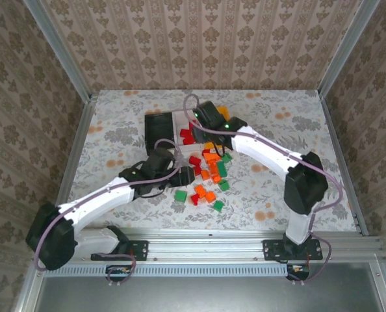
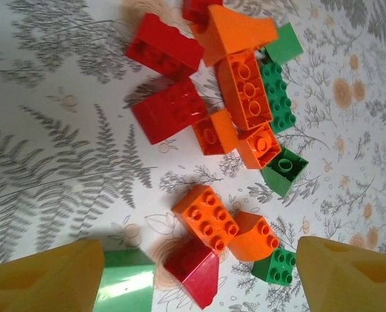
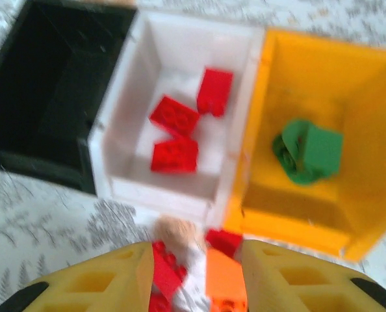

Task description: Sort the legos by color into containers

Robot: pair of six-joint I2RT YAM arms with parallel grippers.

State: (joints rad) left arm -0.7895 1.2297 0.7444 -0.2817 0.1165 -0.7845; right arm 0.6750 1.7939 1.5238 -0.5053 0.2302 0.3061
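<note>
Flowery surface (image 1: 115, 130) boxed in by brown patterned wallpaper (image 1: 199, 39), with both arms reaching in from the near edge.

Left jaws first: spread wide, nothing gripped, hovering over the near end of the loose legos (image 1: 209, 172). In the left wrist view its yellow fingers (image 2: 43, 279) sit in the bottom corners. A plain green brick (image 2: 125, 283) lies right against one of them. In the gap there's a dark red sloped brick (image 2: 193, 270), an orange four-stud brick (image 2: 206, 218), a rounded orange brick (image 2: 255, 235), and a small green brick (image 2: 275, 266) just beside the other finger. Further out is a tight cluster: two big red bricks (image 2: 170, 110), a long orange brick (image 2: 245, 88) and a studded green brick (image 2: 279, 97) touching its side.

Right jaws: partly closed and holding nothing as far as I can tell, though that view is blurry. Through the gap I can see a red brick (image 3: 164, 273) and an orange brick (image 3: 225, 279) on the surface, just in front of the containers. Beyond those, three sit in a row, side by side:
- black bin (image 3: 37, 162)
- white bin (image 3: 160, 192) in the middle, with three red bricks (image 3: 173, 117) inside
- orange-yellow bin (image 3: 290, 208), with a green piece (image 3: 307, 153) in it

From the top camera the right arm (image 1: 264, 153) hangs over the bins and covers most of the orange-yellow one.
</note>
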